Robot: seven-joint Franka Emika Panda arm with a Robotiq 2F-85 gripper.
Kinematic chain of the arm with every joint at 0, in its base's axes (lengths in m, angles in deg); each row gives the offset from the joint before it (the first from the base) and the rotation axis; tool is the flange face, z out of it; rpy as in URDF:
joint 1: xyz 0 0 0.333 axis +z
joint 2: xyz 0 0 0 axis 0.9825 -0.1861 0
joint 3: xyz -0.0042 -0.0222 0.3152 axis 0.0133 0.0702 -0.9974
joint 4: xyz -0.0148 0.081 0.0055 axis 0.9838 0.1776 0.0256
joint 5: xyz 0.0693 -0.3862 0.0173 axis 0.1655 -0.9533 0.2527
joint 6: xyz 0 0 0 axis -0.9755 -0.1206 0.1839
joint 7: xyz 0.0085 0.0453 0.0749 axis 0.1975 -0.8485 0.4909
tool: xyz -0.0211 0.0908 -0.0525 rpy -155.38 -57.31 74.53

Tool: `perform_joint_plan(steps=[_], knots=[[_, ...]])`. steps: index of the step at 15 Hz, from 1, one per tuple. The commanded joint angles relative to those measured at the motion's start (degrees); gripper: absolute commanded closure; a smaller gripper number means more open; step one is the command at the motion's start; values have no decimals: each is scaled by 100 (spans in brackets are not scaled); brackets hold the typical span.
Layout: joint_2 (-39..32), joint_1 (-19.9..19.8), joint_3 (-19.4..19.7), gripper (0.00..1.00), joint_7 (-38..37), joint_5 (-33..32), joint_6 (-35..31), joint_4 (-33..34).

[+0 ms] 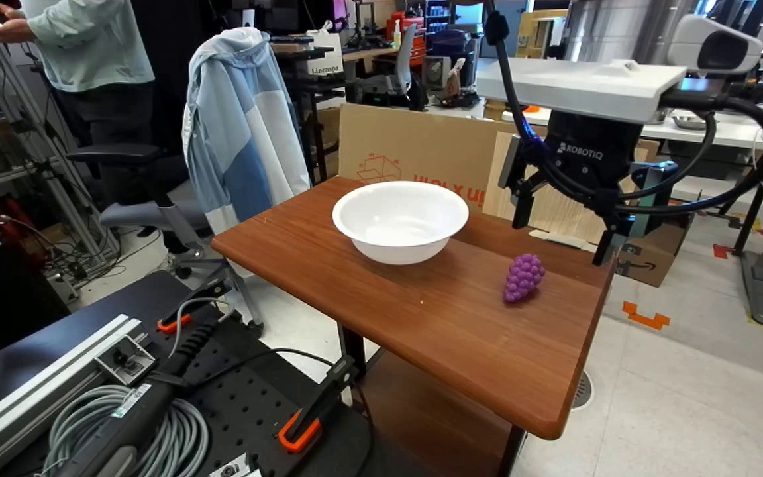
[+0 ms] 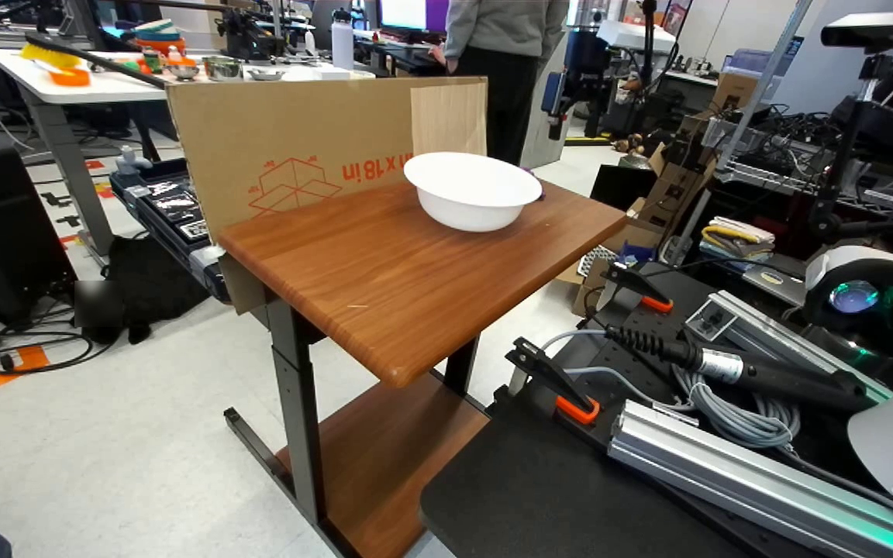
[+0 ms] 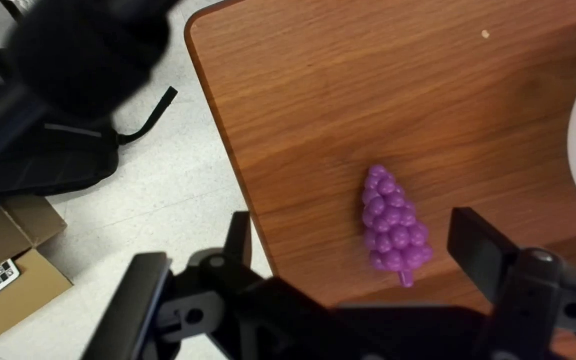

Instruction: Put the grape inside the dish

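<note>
1. On the brown tabletop (image 1: 461, 334) lies the grape (image 1: 524, 278), a small purple bunch on its side, close to one end and well apart from the dish (image 1: 400, 253)
2. On that same tabletop stands the dish, a round white bowl, upright and wide; the wrist view shows just part of it, cut off by the right edge
3. Over the end where the grape lies hangs the gripper (image 1: 562, 235), pointing down, its jaws spread wide and holding nothing
4. Seen from the wrist, the grape shows in the gap between the two dark fingers (image 3: 480, 252), closer to the finger on the dish's side and touching neither; its stem (image 3: 406, 278) points toward the bottom of that view
5. In an exterior view the dish (image 2: 474, 211) covers most of the grape, and a sliver of purple peeps past its edge
6. Along the far side of the tabletop, in both exterior views, stands a sheet of cardboard (image 1: 414, 139) printed in red, with a pale wood-grained panel (image 2: 450, 116) in front of it
7. Nearer the camera, in both exterior views, a black perforated board (image 1: 242, 411) carries a coil of grey cable (image 1: 186, 424) and clamps (image 1: 318, 404) with orange tips
8. Beyond it in an exterior view hangs a blue and white jacket (image 1: 239, 126)
</note>
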State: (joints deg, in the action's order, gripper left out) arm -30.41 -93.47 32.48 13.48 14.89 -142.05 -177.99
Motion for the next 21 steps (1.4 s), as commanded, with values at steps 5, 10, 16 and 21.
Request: perform_joint_plan(steps=[5, 10, 16, 21], knots=[[-847, 144, -30, 0, -918, -183, -866, 709], [-1453, 177, -173, 0, -1231, -56, -462, 1293], [-1825, 104, -455, 0, -1162, 146, 66, 1737], [-2087, -100, -495, 0, -1144, 504, 711, 2014]])
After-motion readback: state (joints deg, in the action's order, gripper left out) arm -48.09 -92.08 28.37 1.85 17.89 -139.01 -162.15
